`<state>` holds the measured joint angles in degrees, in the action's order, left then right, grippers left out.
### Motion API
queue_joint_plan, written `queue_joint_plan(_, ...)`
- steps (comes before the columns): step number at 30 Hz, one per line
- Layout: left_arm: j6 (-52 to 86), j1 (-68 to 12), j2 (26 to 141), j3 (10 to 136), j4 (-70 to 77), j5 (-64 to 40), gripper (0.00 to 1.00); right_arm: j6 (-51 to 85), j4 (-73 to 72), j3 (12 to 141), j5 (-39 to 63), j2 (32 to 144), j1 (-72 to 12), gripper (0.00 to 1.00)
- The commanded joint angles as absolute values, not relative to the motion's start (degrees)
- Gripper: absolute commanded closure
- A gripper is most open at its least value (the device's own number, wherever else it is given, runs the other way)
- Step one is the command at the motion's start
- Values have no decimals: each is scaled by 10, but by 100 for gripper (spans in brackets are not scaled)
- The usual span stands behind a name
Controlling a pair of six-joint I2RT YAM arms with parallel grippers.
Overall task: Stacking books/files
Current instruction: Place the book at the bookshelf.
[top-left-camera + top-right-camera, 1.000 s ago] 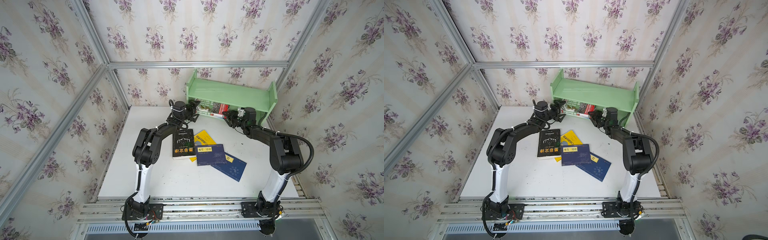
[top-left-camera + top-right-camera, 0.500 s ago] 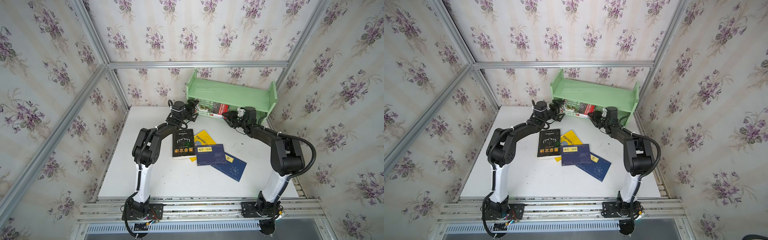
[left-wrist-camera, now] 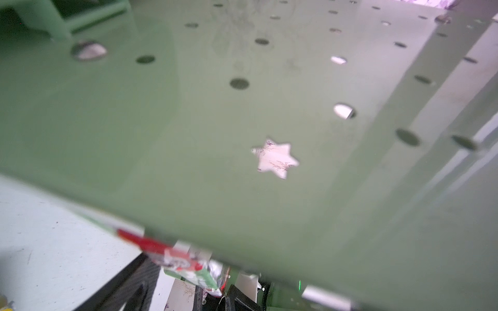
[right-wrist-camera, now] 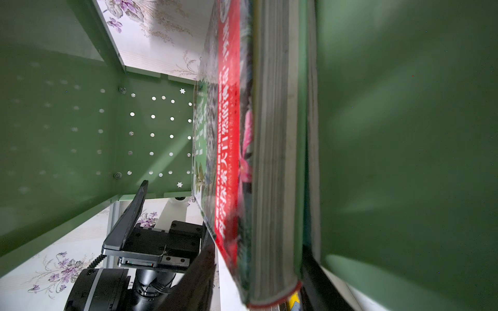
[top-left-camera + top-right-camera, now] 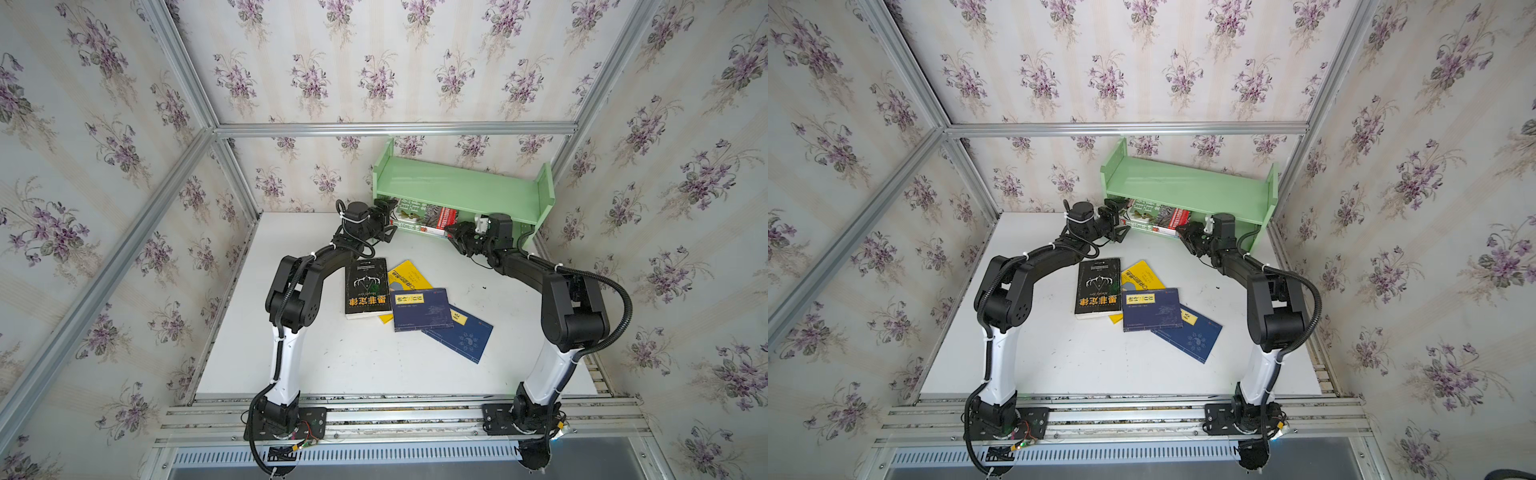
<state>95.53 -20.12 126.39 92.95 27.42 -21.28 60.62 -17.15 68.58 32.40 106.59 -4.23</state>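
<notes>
The green plant-photo book with a red band lies under the pale green shelf, on top of a thinner book whose edge shows. My right gripper is half open around the right end of this pair, a dark finger on each side. At the left end my left gripper stands open, one finger well off the cover. On the table lie a black book, a yellow book and two navy books.
The shelf stands against the back wall, right of centre, and its perforated panel fills the left wrist view. The loose books overlap mid-table. Papered walls and aluminium rails enclose the white table.
</notes>
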Motion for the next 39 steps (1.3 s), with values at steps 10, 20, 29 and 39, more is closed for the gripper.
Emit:
queue_joint_plan(10, 973, -201, 1270, 945, 306, -212, 1, 585, -200, 679, 322, 1054, -36, 41)
queue_joint_plan(20, 976, -201, 1261, 926, 310, -213, 1, 598, -255, 668, 367, 1056, -25, 48)
queue_joint_plan(29, 975, -203, 1255, 925, 313, -219, 1, 623, -278, 650, 376, 1036, -23, 51)
queue_joint_plan(39, 946, -203, 1221, 889, 316, -240, 1, 568, -177, 642, 365, 977, -4, 44)
